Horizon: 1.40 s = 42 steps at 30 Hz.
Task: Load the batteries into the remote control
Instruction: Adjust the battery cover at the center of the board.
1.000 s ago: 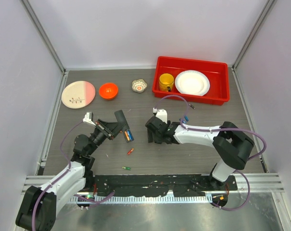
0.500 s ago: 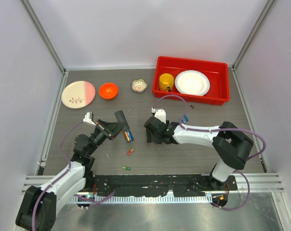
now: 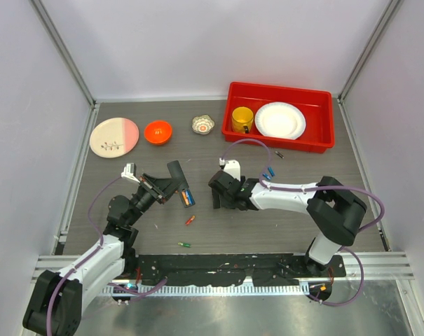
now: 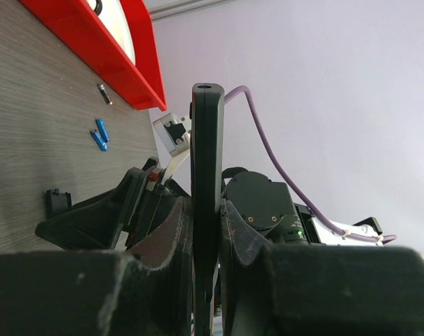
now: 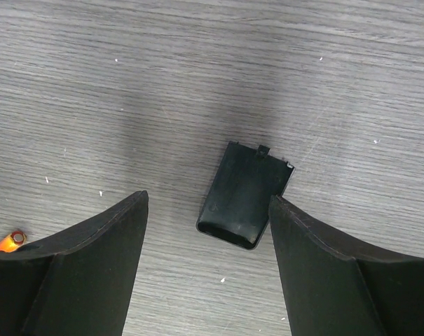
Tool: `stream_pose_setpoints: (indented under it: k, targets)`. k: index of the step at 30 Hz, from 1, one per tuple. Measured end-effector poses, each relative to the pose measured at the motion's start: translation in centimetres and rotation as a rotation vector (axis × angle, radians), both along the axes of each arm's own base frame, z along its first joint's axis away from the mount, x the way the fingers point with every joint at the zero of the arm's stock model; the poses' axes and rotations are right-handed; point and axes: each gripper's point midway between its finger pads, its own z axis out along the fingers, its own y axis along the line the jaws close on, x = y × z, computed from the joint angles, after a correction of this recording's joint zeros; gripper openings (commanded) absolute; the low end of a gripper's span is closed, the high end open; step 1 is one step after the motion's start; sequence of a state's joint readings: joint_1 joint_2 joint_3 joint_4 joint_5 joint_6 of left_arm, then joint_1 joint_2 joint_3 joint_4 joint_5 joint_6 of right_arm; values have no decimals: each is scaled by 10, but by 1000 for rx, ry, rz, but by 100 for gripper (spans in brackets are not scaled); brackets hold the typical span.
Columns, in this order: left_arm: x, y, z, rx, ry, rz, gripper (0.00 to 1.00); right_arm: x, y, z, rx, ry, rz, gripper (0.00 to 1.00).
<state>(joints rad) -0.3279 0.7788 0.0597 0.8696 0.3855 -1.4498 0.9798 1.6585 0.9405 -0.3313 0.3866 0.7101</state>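
My left gripper [image 3: 168, 185] is shut on the black remote control [image 3: 176, 171] and holds it tilted above the table. An orange and a blue battery [image 3: 187, 198] sit in the remote's near end. In the left wrist view the remote [image 4: 207, 147] stands edge-on between my fingers [image 4: 171, 238]. My right gripper [image 3: 217, 195] is open and low over the table, its jaws either side of the small black cover piece [image 5: 245, 196]. Loose batteries lie on the table: a red-orange one [image 3: 190, 220], a green one [image 3: 185, 244] and two blue ones [image 3: 270, 172]. The orange one also shows in the right wrist view [image 5: 8, 241].
A red tray [image 3: 317, 143] at the back right holds a yellow mug [image 3: 242, 119] and a white plate [image 3: 279, 120]. An orange bowl [image 3: 158, 131], a pink-and-cream plate [image 3: 114, 136] and a small patterned cup [image 3: 203, 124] stand along the back.
My right gripper has shifted slightly to the left, staying open over the cover piece. My left gripper and the remote have not moved.
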Motion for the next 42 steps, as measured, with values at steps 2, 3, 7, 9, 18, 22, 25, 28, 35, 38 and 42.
stream_pose_setpoints:
  k: [2, 3, 7, 9, 18, 22, 25, 28, 35, 38, 42]
  targets:
    - [0, 0, 0, 0, 0, 0, 0, 0, 0, -1, -3, 2, 0, 75]
    - [0, 0, 0, 0, 0, 0, 0, 0, 0, -2, -4, 2, 0, 75]
    - [0, 0, 0, 0, 0, 0, 0, 0, 0, -2, -4, 3, -1, 75]
    - [0, 0, 0, 0, 0, 0, 0, 0, 0, -2, -4, 3, -1, 75]
    - [0, 0, 0, 0, 0, 0, 0, -2, -5, -10, -21, 12, -9, 73]
    - [0, 0, 0, 0, 0, 0, 0, -1, -7, -10, -21, -1, -19, 71]
    - [0, 0, 0, 0, 0, 0, 0, 0, -8, -10, -16, -6, -28, 69]
    - [0, 0, 0, 1, 0, 0, 0, 0, -9, -11, -6, -14, -38, 59]
    - [0, 0, -1, 1, 2, 0, 0, 0, -15, -11, 25, -27, -70, 30]
    - [0, 0, -2, 3, 7, 0, 0, 0, -14, -11, 32, -27, -73, 15]
    - [0, 0, -3, 4, 11, 0, 0, -2, -12, -11, 38, -19, -72, 1]
